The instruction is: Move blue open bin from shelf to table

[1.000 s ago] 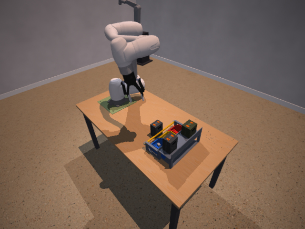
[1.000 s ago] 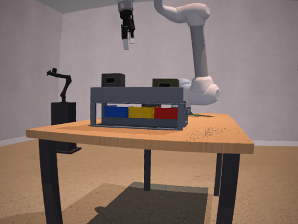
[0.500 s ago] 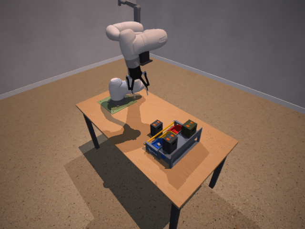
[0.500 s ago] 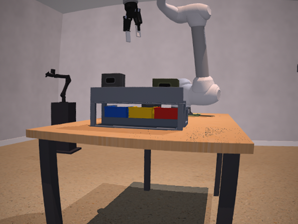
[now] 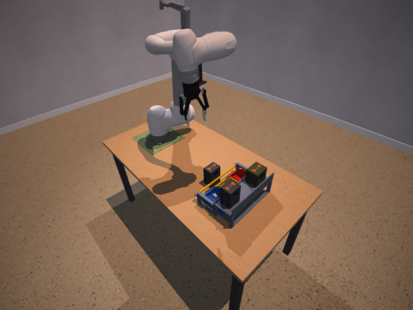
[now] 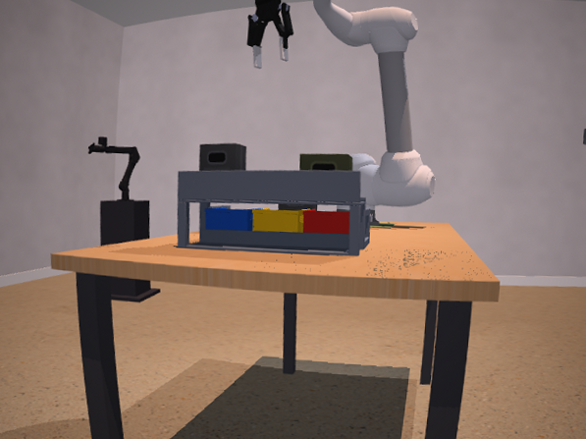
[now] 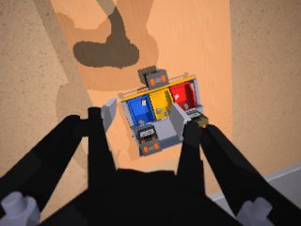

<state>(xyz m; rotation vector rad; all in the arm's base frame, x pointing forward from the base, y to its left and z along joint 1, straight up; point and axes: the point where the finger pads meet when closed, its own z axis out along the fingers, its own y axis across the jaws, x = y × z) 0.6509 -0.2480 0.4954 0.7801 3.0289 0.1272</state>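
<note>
The blue open bin (image 5: 209,194) (image 6: 228,219) (image 7: 135,111) sits at one end of the row on the grey shelf (image 5: 250,206) (image 6: 269,186) (image 7: 165,129), with small pale parts in it. The yellow bin (image 6: 276,221) (image 7: 160,98) is beside it in the middle, and the red bin (image 5: 237,175) (image 6: 326,222) (image 7: 182,98) is at the other end. All three look level. My gripper (image 5: 196,123) (image 6: 271,62) (image 7: 144,108) is open and empty, high above the table and well away from the bins, on the robot-base side of the shelf.
A dark grey box (image 5: 230,196) (image 6: 222,157) (image 7: 150,148) and an olive box (image 5: 255,175) (image 6: 327,160) stand on the shelf's upper deck, behind the bins. Another dark box (image 5: 210,174) (image 7: 155,81) stands on the table by the open fronts. A yellow bar (image 5: 211,182) runs along the fronts.
</note>
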